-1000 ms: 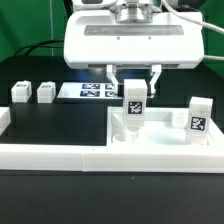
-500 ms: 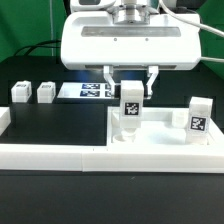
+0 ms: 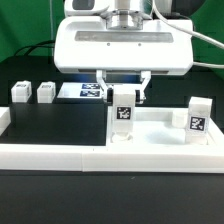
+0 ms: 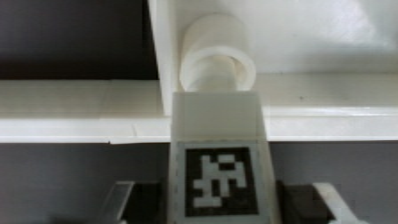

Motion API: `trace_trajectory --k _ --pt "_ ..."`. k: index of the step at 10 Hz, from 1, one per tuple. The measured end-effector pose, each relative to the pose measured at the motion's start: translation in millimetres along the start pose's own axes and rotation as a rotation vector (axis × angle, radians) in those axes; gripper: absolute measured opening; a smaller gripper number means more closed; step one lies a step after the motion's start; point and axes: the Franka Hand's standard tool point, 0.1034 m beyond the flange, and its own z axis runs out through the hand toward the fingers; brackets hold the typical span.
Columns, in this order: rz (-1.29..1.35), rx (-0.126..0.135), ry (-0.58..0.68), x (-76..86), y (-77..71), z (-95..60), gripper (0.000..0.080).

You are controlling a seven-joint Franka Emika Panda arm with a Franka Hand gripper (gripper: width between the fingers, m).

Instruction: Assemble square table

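The white square slab [image 3: 165, 140] lies on the black table against the low border wall, at the exterior view's right. One tagged white leg [image 3: 198, 119] stands upright on it at the right. My gripper [image 3: 122, 100] is shut on another tagged white leg [image 3: 122, 118] and holds it upright over the slab's left part. In the wrist view this leg [image 4: 221, 150] fills the middle between my fingers [image 4: 128, 200], its tag facing the camera, with a rounded white peg or hole rim [image 4: 221, 62] beyond it. Two more small legs [image 3: 20, 93] [image 3: 46, 93] lie end-on at the far left.
The long white low border wall [image 3: 60, 155] runs along the front and turns up at the left [image 3: 4, 120]. The marker board [image 3: 85, 91] lies flat behind the gripper.
My gripper and the held leg have moved toward the exterior view's left, by about the leg's half width. The other parts have not moved.
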Motion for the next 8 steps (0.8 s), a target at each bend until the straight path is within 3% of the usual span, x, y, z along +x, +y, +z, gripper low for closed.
trace_trajectory --k 8 --pt "-0.009 -0.01 0.027 -4.7 -4.1 5.1 0.0311"
